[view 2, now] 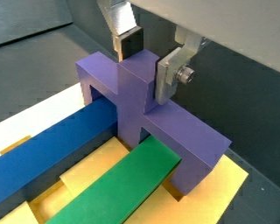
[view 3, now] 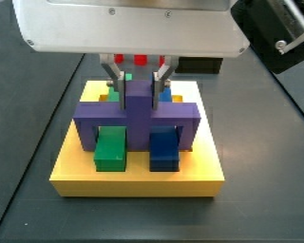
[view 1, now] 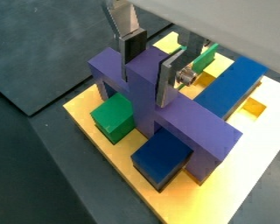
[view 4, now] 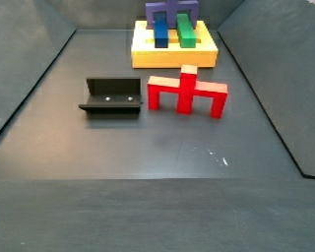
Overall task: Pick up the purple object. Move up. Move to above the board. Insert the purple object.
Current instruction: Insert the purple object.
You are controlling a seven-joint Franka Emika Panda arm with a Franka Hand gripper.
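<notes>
The purple object (view 1: 192, 124) (view 2: 166, 131) (view 3: 140, 112) sits low on the yellow board (view 1: 262, 150) (view 2: 215, 189) (view 3: 136, 177), its bar bridging a green piece (view 1: 112, 117) (view 3: 110, 147) and a blue piece (view 1: 166, 154) (view 3: 165, 147). My gripper (view 1: 150, 77) (view 2: 149, 72) (view 3: 141, 84) hangs straight over it, with a silver finger pressed on each side of the raised middle stub. In a side view the purple object (view 4: 173, 14) and the board (view 4: 173, 57) stand at the far end of the floor, and the gripper is cut off above the frame.
A red piece (view 4: 187, 94) of like shape stands on the dark floor in front of the board. The fixture (view 4: 114, 96) sits just beside it. Low grey walls (view 4: 35, 79) close in the floor on both sides.
</notes>
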